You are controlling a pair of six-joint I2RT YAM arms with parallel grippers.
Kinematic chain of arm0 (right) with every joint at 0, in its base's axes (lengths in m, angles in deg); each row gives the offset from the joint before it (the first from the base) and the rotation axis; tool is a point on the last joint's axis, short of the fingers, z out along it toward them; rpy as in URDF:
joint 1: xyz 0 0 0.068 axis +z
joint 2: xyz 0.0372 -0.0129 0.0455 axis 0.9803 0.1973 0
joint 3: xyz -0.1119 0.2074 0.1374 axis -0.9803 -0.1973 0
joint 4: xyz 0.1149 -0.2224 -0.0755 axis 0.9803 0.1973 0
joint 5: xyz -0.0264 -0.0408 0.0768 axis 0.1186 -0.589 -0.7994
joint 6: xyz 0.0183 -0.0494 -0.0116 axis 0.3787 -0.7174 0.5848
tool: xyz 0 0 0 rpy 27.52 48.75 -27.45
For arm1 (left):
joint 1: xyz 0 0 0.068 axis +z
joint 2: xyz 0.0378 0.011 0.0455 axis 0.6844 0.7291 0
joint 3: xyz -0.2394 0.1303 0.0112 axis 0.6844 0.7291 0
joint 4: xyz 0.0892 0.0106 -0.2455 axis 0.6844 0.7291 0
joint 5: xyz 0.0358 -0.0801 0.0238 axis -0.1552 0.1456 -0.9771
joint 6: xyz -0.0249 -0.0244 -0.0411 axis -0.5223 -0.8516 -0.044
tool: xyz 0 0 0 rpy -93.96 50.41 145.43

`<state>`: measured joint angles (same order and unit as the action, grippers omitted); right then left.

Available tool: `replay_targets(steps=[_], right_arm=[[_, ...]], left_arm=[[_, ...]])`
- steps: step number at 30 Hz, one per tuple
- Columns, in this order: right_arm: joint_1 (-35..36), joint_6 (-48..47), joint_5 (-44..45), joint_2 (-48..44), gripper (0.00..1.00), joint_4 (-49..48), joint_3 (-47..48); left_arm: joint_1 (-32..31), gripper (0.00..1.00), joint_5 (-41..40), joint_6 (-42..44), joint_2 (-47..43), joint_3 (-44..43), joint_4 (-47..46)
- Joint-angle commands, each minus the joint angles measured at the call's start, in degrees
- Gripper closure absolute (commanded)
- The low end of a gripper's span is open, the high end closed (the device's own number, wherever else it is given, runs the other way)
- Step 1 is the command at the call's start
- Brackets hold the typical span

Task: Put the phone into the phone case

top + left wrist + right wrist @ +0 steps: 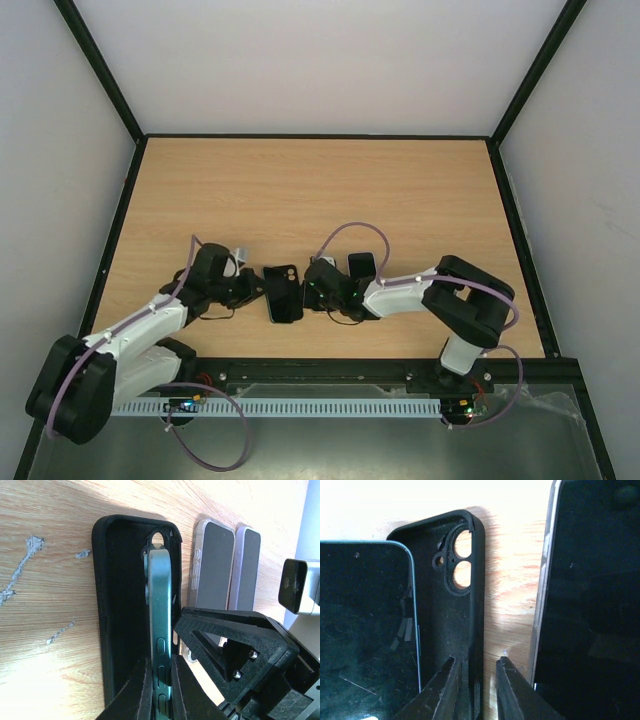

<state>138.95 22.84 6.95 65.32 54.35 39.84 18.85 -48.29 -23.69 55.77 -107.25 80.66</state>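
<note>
The black phone case (117, 605) lies open side up on the wooden table, also in the top view (284, 295). The teal phone (161, 595) stands tilted on its long edge inside the case. My left gripper (161, 682) is shut on the phone's near edge by the side buttons. In the right wrist view the phone's dark screen (365, 630) leans at the left and the case (455, 610) shows its camera cutouts. My right gripper (476, 680) is open, its fingers straddling the case's right wall with a gap on each side.
Two other phones, one in a clear case (212, 565) and one lavender (247, 570), lie side by side just right of the black case. One shows large at the right of the right wrist view (590, 605). Both arms meet near the table's front edge (300, 350).
</note>
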Motion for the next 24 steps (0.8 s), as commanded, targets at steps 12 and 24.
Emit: replay_targets(steps=[12, 24], right_arm=[[-0.2, 1.2, -2.8, 2.5, 0.83, -2.0, -0.3], [-0.2, 2.0, -4.6, 2.7, 0.83, -3.8, -0.8]], left_arm=[[0.5, 0.97, 2.0, 1.3, 5.8, -2.6, -4.9], [0.4, 0.97, 2.7, 0.6, 10.8, -2.7, -9.2]])
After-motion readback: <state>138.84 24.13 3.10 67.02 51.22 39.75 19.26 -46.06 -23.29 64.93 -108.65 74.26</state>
